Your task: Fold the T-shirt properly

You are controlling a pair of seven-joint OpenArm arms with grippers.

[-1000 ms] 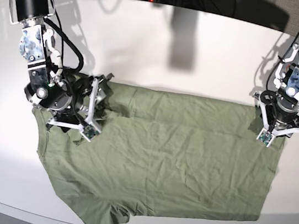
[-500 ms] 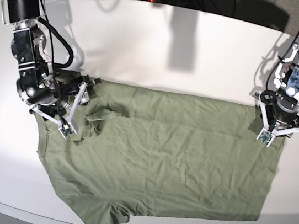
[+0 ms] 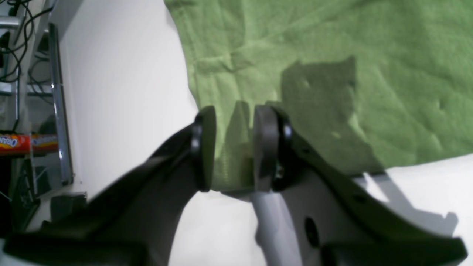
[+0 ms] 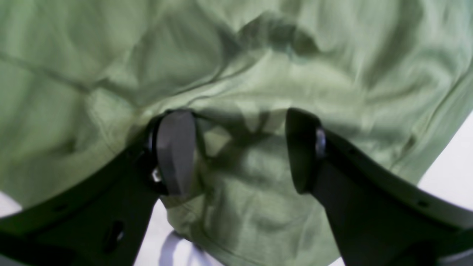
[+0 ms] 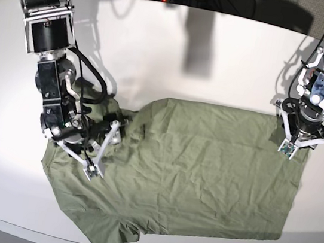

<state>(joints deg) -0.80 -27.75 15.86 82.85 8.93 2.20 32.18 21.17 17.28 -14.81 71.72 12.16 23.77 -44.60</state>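
The wrinkled sage-green cotton T-shirt (image 5: 186, 167) lies spread over the white table (image 5: 159, 54). Right gripper (image 4: 236, 147), wide open, hovers over its 9 o'clock bunch and could snag extra layers. Left gripper (image 3: 233, 147), narrow, straddles the 3 o'clock hem; grip unclear, so that corner may slip.

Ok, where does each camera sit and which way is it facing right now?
Base: overhead, looking down at the table, T-shirt and both arms.
Left wrist: behind the left gripper, looking past its fingers at the shirt's corner edge.
Right wrist: behind the right gripper, open over bunched cloth.
Shared: all three views show the shirt.
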